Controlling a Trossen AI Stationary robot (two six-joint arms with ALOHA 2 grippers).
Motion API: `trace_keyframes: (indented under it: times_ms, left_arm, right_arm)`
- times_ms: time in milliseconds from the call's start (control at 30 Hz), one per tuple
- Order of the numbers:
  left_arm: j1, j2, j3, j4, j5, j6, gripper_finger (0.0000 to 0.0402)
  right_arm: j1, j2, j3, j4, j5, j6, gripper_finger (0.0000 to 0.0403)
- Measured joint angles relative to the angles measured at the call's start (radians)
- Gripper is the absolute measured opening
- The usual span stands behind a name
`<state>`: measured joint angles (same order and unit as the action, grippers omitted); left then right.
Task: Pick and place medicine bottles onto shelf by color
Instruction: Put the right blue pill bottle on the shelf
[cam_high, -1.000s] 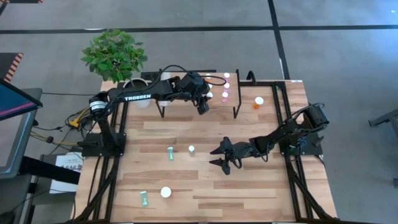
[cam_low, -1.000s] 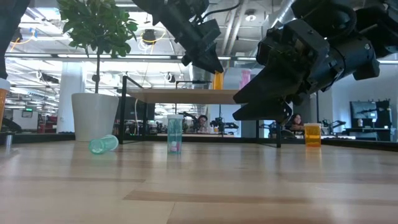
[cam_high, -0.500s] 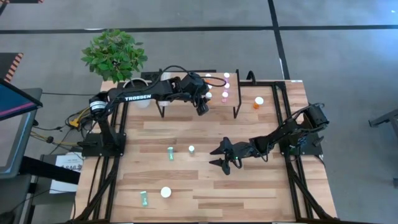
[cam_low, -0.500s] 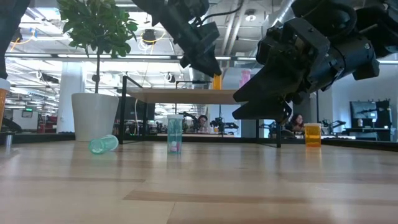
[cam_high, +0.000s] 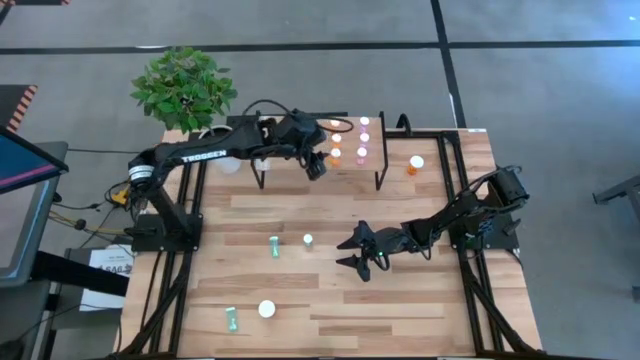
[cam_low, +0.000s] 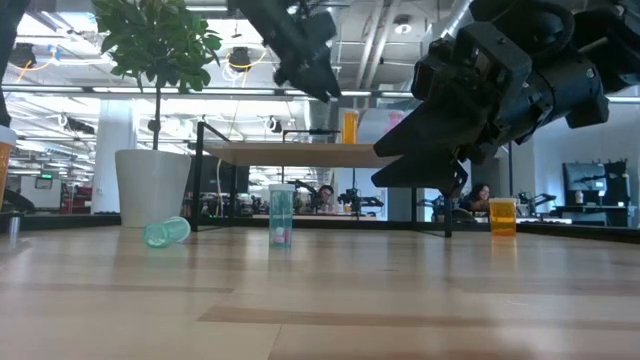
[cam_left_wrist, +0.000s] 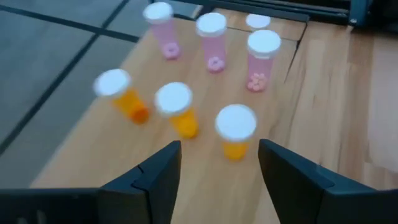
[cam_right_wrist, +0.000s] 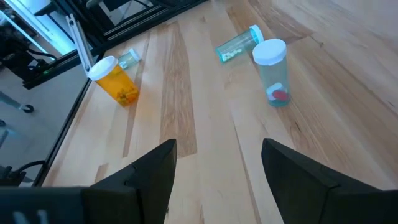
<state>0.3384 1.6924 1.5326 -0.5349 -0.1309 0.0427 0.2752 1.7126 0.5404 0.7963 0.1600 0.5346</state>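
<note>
— Left arm, where are you?
— My left gripper (cam_left_wrist: 217, 171) hangs above the shelf (cam_high: 300, 165), fingers spread, empty. Three orange bottles (cam_left_wrist: 236, 131) and three pink bottles (cam_left_wrist: 262, 60) stand below.
— Right?
— My right gripper (cam_right_wrist: 217, 171) hovers mid-table, released, near a teal bottle (cam_right_wrist: 272, 71).

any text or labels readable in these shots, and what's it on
"TROSSEN" in white letters along the left arm, read in the high view.
A sheet of paper beside the table's left edge carries dark print, too small to read.
The medicine bottles show pills but no readable labels.
Nothing readable on the shelf or the right arm.
</note>
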Motion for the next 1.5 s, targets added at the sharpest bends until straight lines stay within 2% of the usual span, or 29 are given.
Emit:
trace_keyframes:
  times_ms: [200,300,400,533,633,767,1033,1267,1500]
  left_arm:
    - [-0.071,-0.14,-0.002,-0.093,-0.069,-0.005,0.0204]
    - [-0.144,-0.231,-0.073,-0.076,-0.138,-0.002,0.02]
    - [-0.212,-0.338,-0.206,0.018,-0.164,-0.021,0.0197]
    - [-0.299,-0.484,-0.446,0.206,-0.141,-0.081,0.0197]
    - [-0.36,-0.58,-0.613,0.342,-0.137,-0.143,0.0197]
    - [-0.432,-0.664,-0.771,0.501,-0.146,-0.194,0.0197]
    - [-0.538,-0.707,-0.943,0.745,-0.224,-0.208,0.0197]
    - [-0.561,-0.704,-0.963,0.748,-0.225,-0.208,0.0197]
    - [-0.563,-0.705,-0.963,0.735,-0.225,-0.202,0.0196]
  right_arm:
    - [0.0,0.0,0.0,0.0,-0.001,0.0,0.026]
    - [0.0,0.0,0.0,0.001,-0.001,-0.001,0.026]
    - [0.0,0.0,0.0,0.008,-0.001,-0.003,0.026]
    - [0.0,0.0,0.0,0.031,0.004,-0.043,0.026]
    - [0.01,0.008,0.0,0.083,0.05,-0.11,0.026]
    - [0.032,0.048,0.011,0.152,0.131,-0.197,0.026]
    - [0.018,0.221,0.141,0.142,0.157,-0.219,0.026]
    - [-0.017,0.307,0.22,0.129,0.157,-0.221,0.026]
    - [-0.049,0.306,0.293,-0.041,0.158,-0.2,0.0259]
